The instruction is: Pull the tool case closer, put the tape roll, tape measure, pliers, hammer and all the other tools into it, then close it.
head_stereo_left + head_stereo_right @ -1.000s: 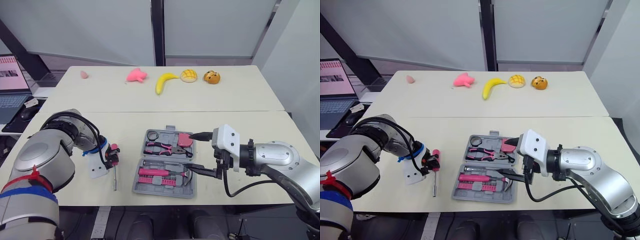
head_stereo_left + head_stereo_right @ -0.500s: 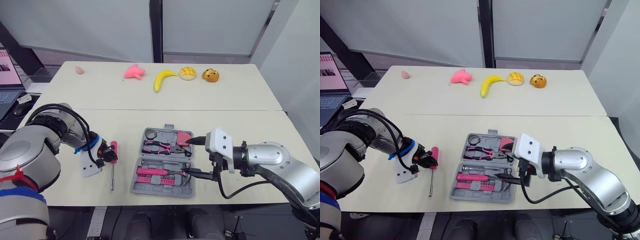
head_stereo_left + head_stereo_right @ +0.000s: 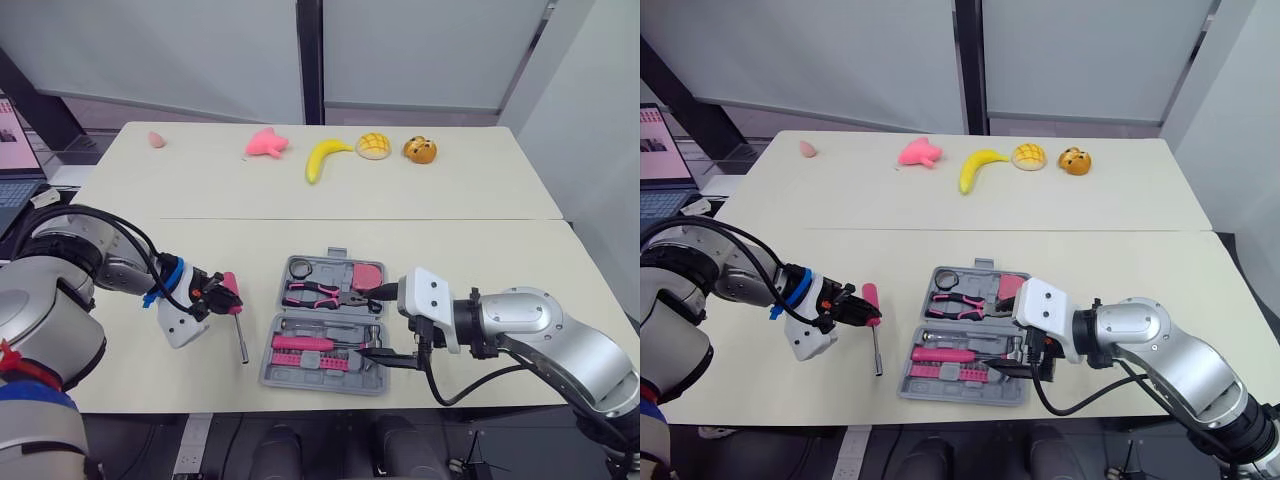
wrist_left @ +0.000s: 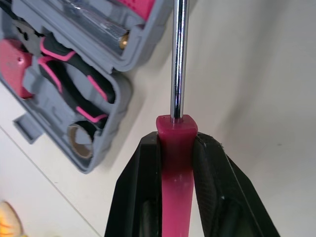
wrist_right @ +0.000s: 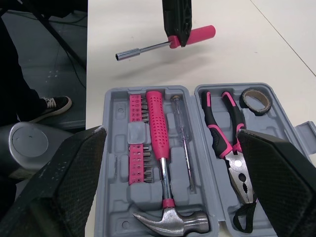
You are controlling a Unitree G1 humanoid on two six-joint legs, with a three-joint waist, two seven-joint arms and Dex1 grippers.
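The grey tool case [image 3: 320,384] lies open near the table's front edge. In it are the tape roll [image 3: 305,268], pliers [image 3: 320,293], pink tape measure [image 3: 369,274], pink-handled hammer [image 5: 160,143], a clear-handled screwdriver [image 5: 183,138] and several pink bits [image 5: 134,148]. Left of the case, my left gripper [image 3: 222,297] is shut on the pink handle of a screwdriver [image 3: 873,325]. It is held just above the table, with the steel shaft [image 4: 177,59] pointing toward the front edge. My right gripper [image 3: 372,322] stands wide open over the case's right end with nothing between its fingers.
Along the far side of the table lie a pink toy [image 3: 266,146], a banana [image 3: 325,157], two buns [image 3: 375,147] [image 3: 420,150] and a small pink piece [image 3: 155,139]. A laptop [image 3: 655,150] stands off to the left. A sneaker [image 5: 57,103] shows on the floor beyond the table edge.
My left gripper has lifted the screwdriver off the table and carried it a little toward the case. My right gripper has come down a little over the case's right end.
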